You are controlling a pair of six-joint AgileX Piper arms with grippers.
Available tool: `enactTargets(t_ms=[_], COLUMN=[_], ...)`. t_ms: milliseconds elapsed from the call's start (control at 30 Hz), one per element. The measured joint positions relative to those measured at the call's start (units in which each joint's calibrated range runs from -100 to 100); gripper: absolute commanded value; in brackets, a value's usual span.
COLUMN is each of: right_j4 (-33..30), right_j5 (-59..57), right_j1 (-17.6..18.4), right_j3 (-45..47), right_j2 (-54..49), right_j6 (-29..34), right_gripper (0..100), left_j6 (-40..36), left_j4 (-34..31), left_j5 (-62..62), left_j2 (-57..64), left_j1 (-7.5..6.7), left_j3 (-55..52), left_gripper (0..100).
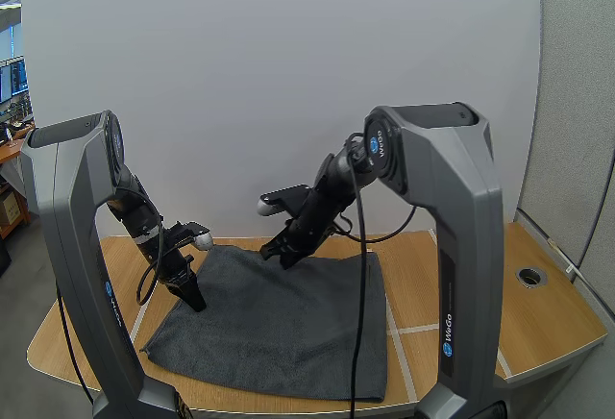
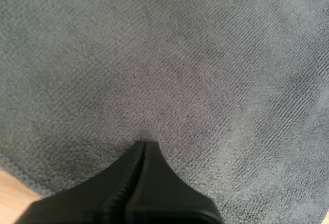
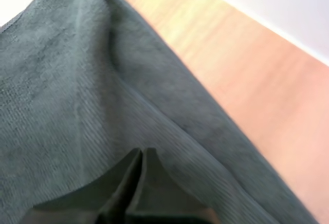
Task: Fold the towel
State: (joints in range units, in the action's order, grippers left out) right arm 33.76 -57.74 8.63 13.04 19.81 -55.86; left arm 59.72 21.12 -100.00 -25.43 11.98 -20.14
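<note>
A dark grey towel [image 1: 279, 318] lies spread on the wooden table [image 1: 543, 318]. My left gripper [image 1: 197, 302] points down at the towel's left edge. In the left wrist view its fingers [image 2: 128, 188] lie together, and their tips [image 2: 142, 143] dig into the cloth [image 2: 180, 70], which dimples there. My right gripper [image 1: 286, 258] is at the towel's far edge. In the right wrist view its fingers [image 3: 121, 193] are shut, tips [image 3: 143, 152] in the cloth [image 3: 56, 95]. A raised ridge [image 3: 149, 106] of towel runs past them, just inside the edge.
Bare wood [image 3: 247, 80] runs along the towel's far edge, with a white wall [image 1: 288, 73] right behind the table. Tape lines [image 1: 408, 352] mark the tabletop to the towel's right. A round cable hole [image 1: 530, 276] sits at the far right.
</note>
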Motion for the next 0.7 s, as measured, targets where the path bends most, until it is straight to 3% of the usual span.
enactTargets(t_ms=[400,700], right_j4=[0.81,-0.12], right_j5=[3.3,12.96], right_j1=[1.4,1.4], right_j3=[-1.64,-1.64], right_j2=[4.52,5.01], right_j6=[0.0,0.0], right_gripper=[0,0], left_j6=[-0.46,-0.46], left_j4=[-0.86,-0.86], left_j5=[0.0,0.0], left_j2=[-0.02,-0.02], left_j1=[-0.05,-0.05], left_j3=[-0.39,-0.39], left_gripper=[0,0])
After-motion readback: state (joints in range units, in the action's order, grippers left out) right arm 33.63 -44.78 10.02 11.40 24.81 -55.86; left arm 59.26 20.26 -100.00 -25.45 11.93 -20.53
